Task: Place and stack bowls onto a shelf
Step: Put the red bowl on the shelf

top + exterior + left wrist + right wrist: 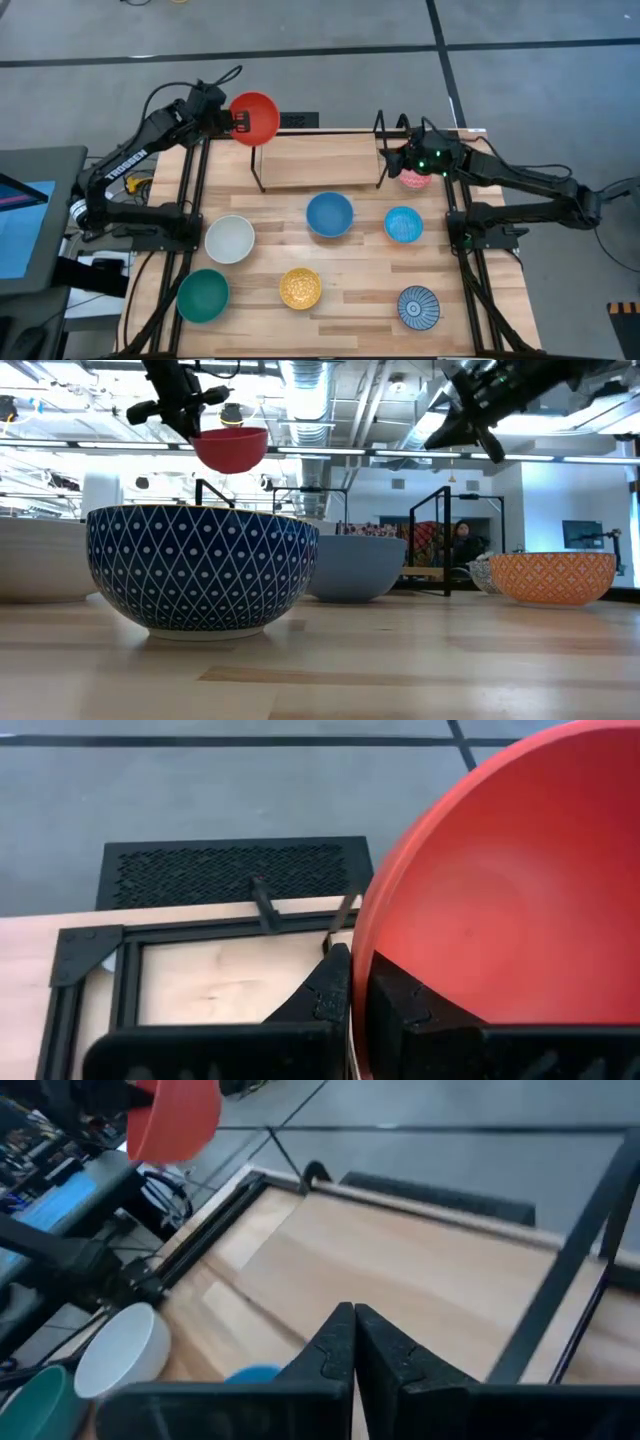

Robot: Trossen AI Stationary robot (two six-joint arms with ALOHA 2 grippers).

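My left gripper (238,122) is shut on the red-orange bowl (256,117), which it holds in the air above the shelf's far left corner. The shelf (318,160) is a light-wood plank on black wire legs at the table's far side. My right gripper (354,1342) is shut and empty, hovering by the shelf's right end (398,160), close to the pink-red patterned bowl (416,180) on the table. The white (230,238), blue (329,215), light blue (403,224), teal (203,295), yellow patterned (300,288) and blue-white striped (418,306) bowls stand upright on the table. My left gripper pinches the red-orange bowl's rim (362,970) on the side facing the arm. One finger (405,1005) is inside the bowl and one (328,992) is outside. The fingers come at a slant from the table's left. The bowl is lifted clear, mouth up (232,448).
Black frame rails (190,200) run along the table's left and right sides (468,250). The shelf's plank (430,1270) carries nothing. In the low view the yellow patterned bowl (200,570) fills the foreground. A person (462,545) sits in the room behind.
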